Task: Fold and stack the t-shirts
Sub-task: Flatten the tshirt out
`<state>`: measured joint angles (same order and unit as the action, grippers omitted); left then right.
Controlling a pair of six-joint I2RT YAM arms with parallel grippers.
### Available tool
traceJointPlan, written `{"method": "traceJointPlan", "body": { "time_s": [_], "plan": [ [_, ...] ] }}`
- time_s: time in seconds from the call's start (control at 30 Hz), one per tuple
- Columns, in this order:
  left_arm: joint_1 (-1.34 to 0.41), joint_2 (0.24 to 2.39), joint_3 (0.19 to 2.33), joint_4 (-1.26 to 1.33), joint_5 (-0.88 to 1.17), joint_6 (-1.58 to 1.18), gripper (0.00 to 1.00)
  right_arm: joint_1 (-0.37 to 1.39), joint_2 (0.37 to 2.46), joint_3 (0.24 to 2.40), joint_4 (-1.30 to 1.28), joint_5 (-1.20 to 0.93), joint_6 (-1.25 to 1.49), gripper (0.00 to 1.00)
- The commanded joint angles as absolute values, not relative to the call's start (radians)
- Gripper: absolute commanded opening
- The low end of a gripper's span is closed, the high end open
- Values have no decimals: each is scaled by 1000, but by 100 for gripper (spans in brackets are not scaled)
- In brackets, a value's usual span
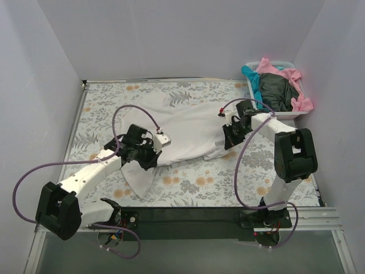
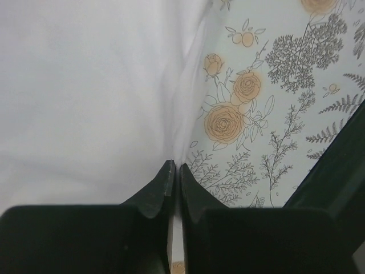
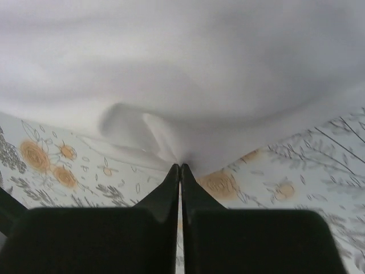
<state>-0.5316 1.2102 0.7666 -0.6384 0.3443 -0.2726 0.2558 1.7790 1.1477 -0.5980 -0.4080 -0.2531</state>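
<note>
A large white t-shirt [image 1: 188,128] lies spread across the middle of the printed sheet [image 1: 228,182]. My left gripper [image 1: 149,153] is at its near left hem, shut on the white cloth [image 2: 85,114]; the edge runs into the closed fingertips [image 2: 168,171]. At the shirt's right edge my right gripper [image 1: 232,137] is shut too, with a pinched fold of the white t-shirt [image 3: 171,68] gathered at its tip [image 3: 180,166]. More t-shirts, pink [image 1: 285,74], teal [image 1: 251,77] and dark grey-green [image 1: 276,91], are heaped in the basket.
The white plastic basket [image 1: 274,114] stands at the far right corner against the wall. White walls close in the table on three sides. A dark rail [image 1: 188,214] with the arm bases runs along the near edge. Purple cables loop off both arms.
</note>
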Motion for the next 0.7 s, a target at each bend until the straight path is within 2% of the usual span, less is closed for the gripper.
{"method": "traceJointPlan", "body": {
  "time_s": [0.0,0.1,0.3,0.33,0.37,0.43,0.47,0.57,0.67],
  "plan": [
    [-410,1184,857,-790,509,-200,0,230,1703,1216,-761,-356,-440,1],
    [-309,1264,896,-756,523,-192,0,232,1794,1313,-808,-351,-486,1],
    [-154,1604,1074,-652,505,-284,0,233,2120,1722,-873,-298,-451,2],
    [-143,1639,1094,-650,489,-288,0,232,2153,1765,-891,-287,-443,9],
    [-140,1676,1132,-652,491,-290,0,233,2199,1842,-905,-273,-439,27],
    [-138,1739,1156,-650,488,-301,2,230,2209,1871,-923,-268,-437,43],
    [-138,1755,1170,-647,486,-304,4,232,2185,1861,-923,-262,-439,54],
    [-138,1793,1184,-647,468,-316,11,227,2084,1813,-920,-270,-451,56],
    [-138,1787,1172,-644,459,-316,18,225,1978,1727,-916,-336,-454,47]
  ]
}}
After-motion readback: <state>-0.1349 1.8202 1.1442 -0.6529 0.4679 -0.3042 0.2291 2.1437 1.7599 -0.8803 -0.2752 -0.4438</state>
